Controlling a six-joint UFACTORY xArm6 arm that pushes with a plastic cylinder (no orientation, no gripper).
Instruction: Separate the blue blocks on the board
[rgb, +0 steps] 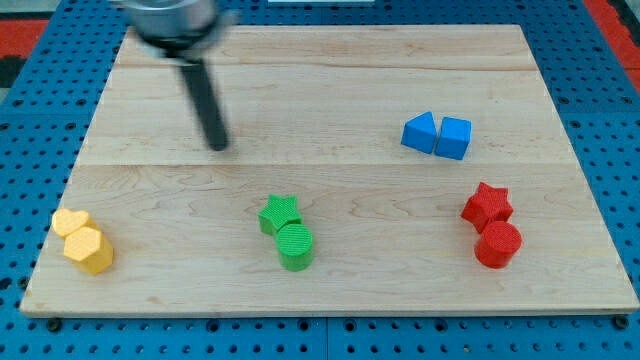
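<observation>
Two blue blocks sit side by side and touching at the view's upper right: a blue triangular block (419, 132) on the left and a blue cube (454, 137) on the right. My tip (217, 146) is moving over the board at the view's upper left, far to the left of the blue blocks and apart from every block. The rod runs up from it toward the view's top left.
A green star (281, 213) touches a green cylinder (295, 245) at bottom centre. A red star (487, 205) touches a red cylinder (498, 243) at bottom right. A yellow heart (71, 222) touches a yellow hexagon (89, 250) at bottom left. The wooden board (330, 80) lies on a blue pegboard.
</observation>
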